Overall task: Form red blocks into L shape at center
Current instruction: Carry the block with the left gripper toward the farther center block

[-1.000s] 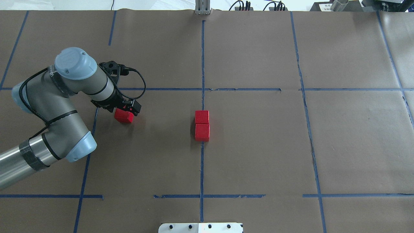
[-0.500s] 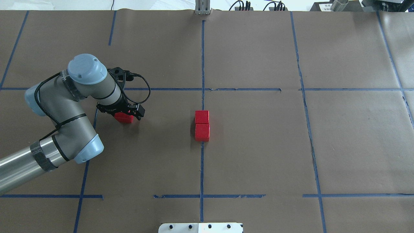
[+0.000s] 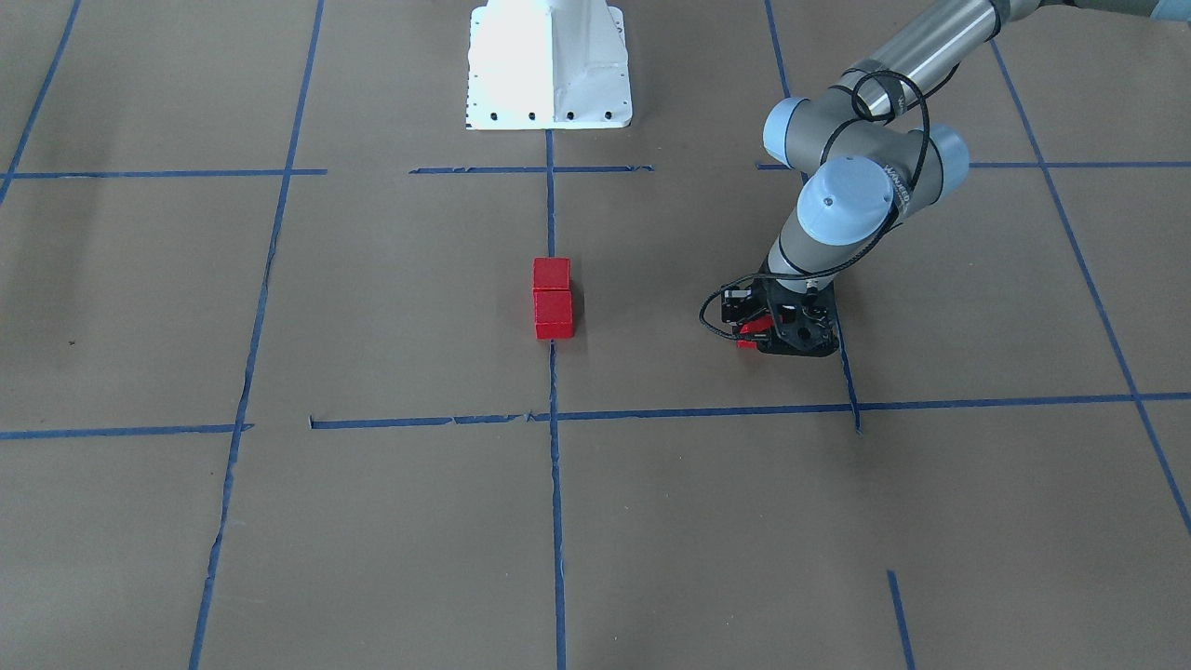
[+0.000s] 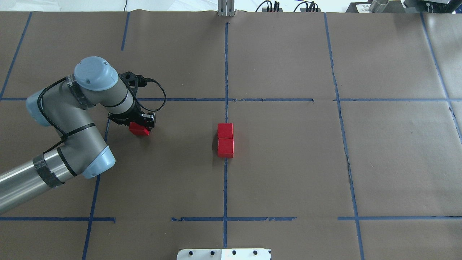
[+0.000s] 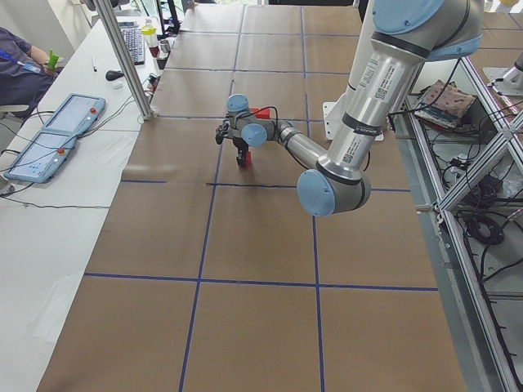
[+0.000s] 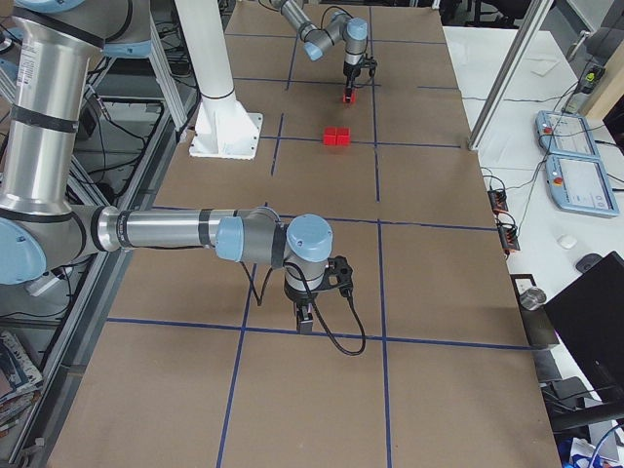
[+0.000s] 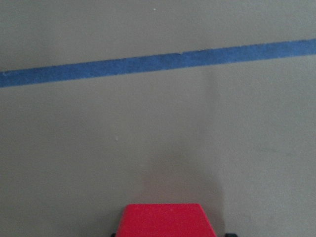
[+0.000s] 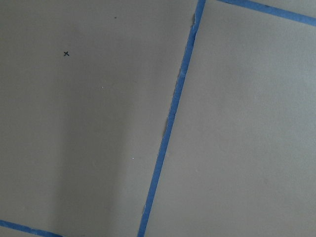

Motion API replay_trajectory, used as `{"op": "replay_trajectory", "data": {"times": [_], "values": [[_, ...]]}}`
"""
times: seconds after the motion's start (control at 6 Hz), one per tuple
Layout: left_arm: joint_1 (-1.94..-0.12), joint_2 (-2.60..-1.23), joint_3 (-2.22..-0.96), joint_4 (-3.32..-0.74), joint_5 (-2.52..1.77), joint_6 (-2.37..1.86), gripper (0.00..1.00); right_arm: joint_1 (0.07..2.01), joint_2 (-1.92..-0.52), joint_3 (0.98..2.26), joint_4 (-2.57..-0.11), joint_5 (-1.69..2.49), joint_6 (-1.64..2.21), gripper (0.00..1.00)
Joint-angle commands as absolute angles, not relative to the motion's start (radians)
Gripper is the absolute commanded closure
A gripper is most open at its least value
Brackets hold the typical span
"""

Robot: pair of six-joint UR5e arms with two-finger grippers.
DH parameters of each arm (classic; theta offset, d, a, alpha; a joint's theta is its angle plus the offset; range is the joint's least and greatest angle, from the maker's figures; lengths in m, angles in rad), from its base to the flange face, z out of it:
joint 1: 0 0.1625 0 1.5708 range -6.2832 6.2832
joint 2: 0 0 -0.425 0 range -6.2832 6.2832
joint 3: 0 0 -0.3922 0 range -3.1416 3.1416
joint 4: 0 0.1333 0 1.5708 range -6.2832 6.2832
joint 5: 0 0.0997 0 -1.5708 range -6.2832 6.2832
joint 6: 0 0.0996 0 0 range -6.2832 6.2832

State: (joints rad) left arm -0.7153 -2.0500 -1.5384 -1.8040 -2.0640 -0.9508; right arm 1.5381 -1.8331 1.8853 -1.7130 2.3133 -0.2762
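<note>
Two red blocks sit touching in a short line at the table's centre, on the blue centre tape line; they also show in the front view. The third red block is left of centre, between the fingers of my left gripper, which is closing on it; it looks slightly tilted. It fills the bottom edge of the left wrist view. My right gripper shows only in the exterior right view, well above bare paper; I cannot tell whether it is open or shut.
Brown paper with a blue tape grid covers the table. The white robot base plate lies at the near edge, behind the centre. A side table with tablets and a seated person lie beyond the far edge.
The left gripper moved down over the third block and is closing on it. The block now sits tilted between the fingers. The two centre blocks have not moved.
</note>
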Motion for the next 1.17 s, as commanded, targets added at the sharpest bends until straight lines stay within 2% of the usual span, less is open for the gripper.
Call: {"op": "replay_trajectory", "data": {"times": [0.0, 0.5, 1.0], "values": [[-0.750, -2.110, -1.546, -1.752, -2.062, -1.062, 0.90, 1.539, -1.833, 1.887, -1.712, 2.315, -0.276, 0.00], [-0.729, -2.170, -1.581, -1.752, -2.019, -1.795, 0.90, 1.539, -1.833, 1.885, -1.712, 2.313, -0.278, 0.00], [-0.623, -2.206, -1.580, -1.741, -1.962, -2.430, 0.80, 1.539, -1.833, 1.887, -1.712, 2.313, -0.279, 0.00]]}}
